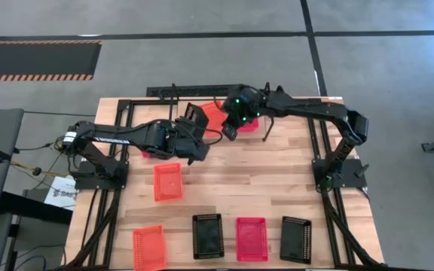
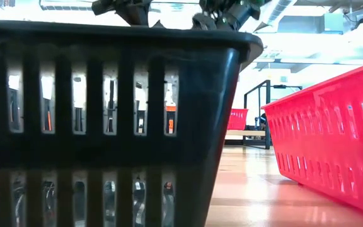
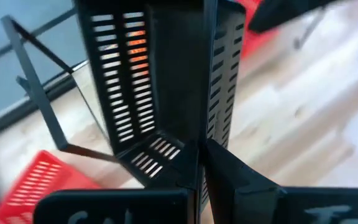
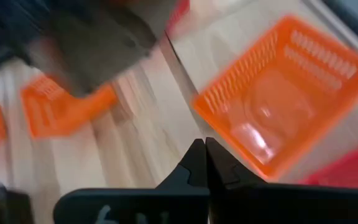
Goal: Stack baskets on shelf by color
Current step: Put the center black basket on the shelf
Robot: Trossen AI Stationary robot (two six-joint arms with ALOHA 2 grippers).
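Two arms crowd table's far side near shelf. Left gripper pinches black basket by wall, tilted, aloft. Right gripper fingers closed, empty, just beside. Risk: thin edge grip slips, or arms collide.

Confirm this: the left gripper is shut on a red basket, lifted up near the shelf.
Wrong on colour. The left gripper is shut on a black basket, as the left wrist view shows. It is indeed lifted near the shelf.
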